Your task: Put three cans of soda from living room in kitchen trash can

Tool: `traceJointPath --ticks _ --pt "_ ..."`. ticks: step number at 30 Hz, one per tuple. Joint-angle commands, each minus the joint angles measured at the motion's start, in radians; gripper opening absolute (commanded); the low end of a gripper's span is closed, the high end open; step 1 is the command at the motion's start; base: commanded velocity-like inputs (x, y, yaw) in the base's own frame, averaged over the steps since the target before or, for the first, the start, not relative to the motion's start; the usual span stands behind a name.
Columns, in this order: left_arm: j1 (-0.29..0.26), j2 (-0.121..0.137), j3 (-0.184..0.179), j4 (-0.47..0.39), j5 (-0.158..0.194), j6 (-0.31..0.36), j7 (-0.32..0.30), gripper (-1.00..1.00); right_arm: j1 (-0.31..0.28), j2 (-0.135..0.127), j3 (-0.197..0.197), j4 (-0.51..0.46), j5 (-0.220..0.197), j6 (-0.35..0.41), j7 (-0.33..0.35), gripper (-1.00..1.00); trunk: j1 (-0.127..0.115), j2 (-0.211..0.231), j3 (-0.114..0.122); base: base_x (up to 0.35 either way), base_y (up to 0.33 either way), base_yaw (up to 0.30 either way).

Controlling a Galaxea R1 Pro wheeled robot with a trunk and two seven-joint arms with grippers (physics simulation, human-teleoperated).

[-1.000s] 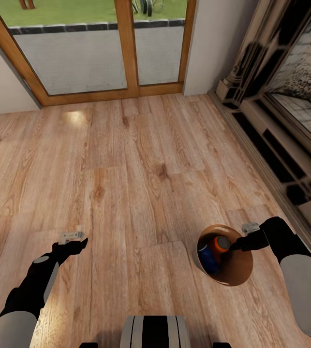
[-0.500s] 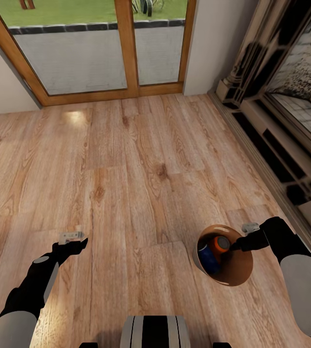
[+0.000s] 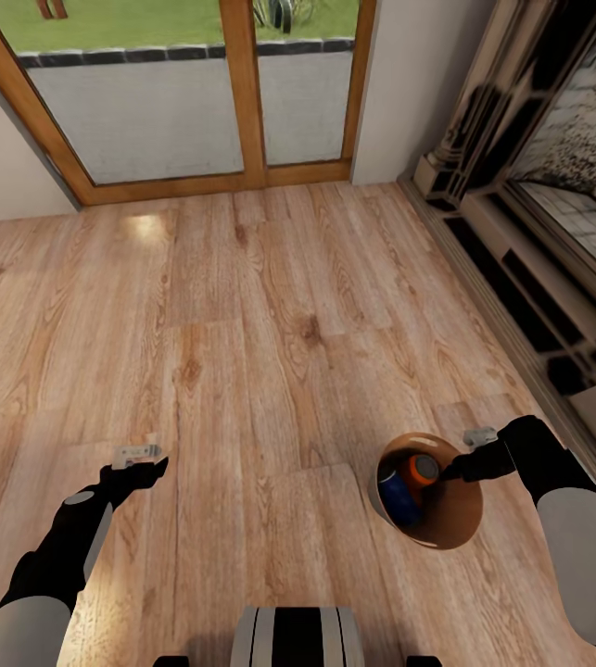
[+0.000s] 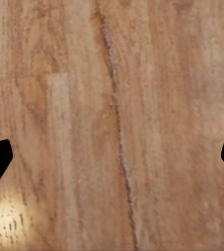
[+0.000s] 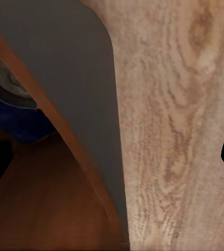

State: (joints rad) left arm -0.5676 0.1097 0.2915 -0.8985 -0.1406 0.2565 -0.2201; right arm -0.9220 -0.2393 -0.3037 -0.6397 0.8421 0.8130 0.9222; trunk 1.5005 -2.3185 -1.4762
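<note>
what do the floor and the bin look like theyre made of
Floor: wood planks, by the grain, knots and board seams, with a light sheen near the glass doors. Bin: smooth matte shell, grey outside and orange-brown inside, likely plastic or painted metal; the look does not settle which.

Left gripper (image 3: 140, 454) open; right gripper (image 3: 472, 443) state unclear, both arms forward.

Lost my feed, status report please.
Left gripper open, empty. Right gripper at bin rim, not holding bin. Blue can, orange can inside.
</note>
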Motion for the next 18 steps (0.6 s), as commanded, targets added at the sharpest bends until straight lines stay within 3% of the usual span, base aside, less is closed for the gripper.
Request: traceJointPath --ticks 1,18 --pt "0.0 0.0 0.0 0.001 -0.002 0.002 0.0 1.0 0.0 0.0 0.0 0.0 0.0 0.0 0.0 1.0 -0.004 0.007 0.003 0.0 0.0 0.0" --pt "0.0 0.001 0.0 0.013 -0.009 0.017 -0.001 1.0 0.001 0.0 0.0 0.0 0.001 0.0 0.0 1.0 -0.069 0.126 0.056 0.0 0.0 0.0"
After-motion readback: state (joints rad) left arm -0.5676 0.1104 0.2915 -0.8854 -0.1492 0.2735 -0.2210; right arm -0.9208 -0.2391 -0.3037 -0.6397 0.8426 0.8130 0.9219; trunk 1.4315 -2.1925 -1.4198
